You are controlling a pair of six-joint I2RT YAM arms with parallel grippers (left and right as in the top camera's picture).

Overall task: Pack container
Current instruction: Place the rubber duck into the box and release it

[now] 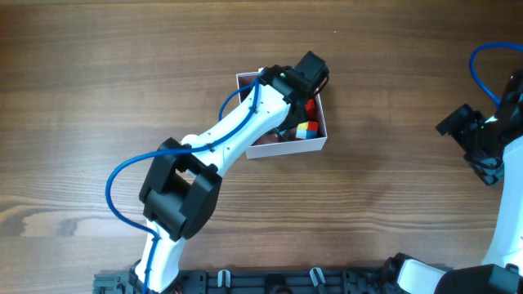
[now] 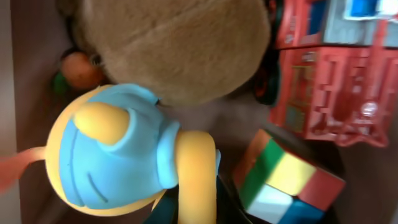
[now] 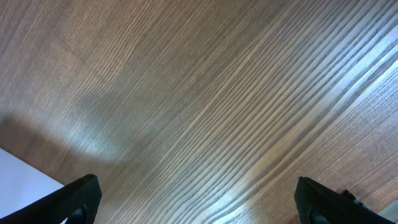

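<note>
1. The container (image 1: 286, 149) sits on the wood table (image 1: 98, 65) just past dead centre toward 12 o'clock in the overhead view. It's got white walls and it's already got toys in it.
2. The left arm (image 1: 237, 131) is stretched out long from its base down at 7 o'clock, running diagonally toward 1 o'clock. The elbow is bent over the table and the wrist is dipped right into the container.
3. The left gripper (image 2: 196, 208) is down among the toys. In its wrist cam a blue-and-orange toy (image 2: 118, 162) fills the near view, and an orange part of it sits between the dark finger bits at 6 o'clock. Honestly can't tell if it's clamped or just lying there.
4. Around that toy:
   - a brown plush toy (image 2: 180, 43) at 12 o'clock, touching it
   - a puzzle cube (image 2: 286, 180) at 4 o'clock
   - a red boxy toy (image 2: 323, 93) at 2 o'clock
   - a small orange ball (image 2: 78, 68) tucked at 10 o'clock
5. The right arm (image 1: 490, 143) is off at the 3 o'clock edge, well apart from the container, with its wrist pointing toward 9 o'clock.
6. The right gripper (image 3: 199, 208) is spread wide over bare wood, with nothing between the fingertips.
</note>
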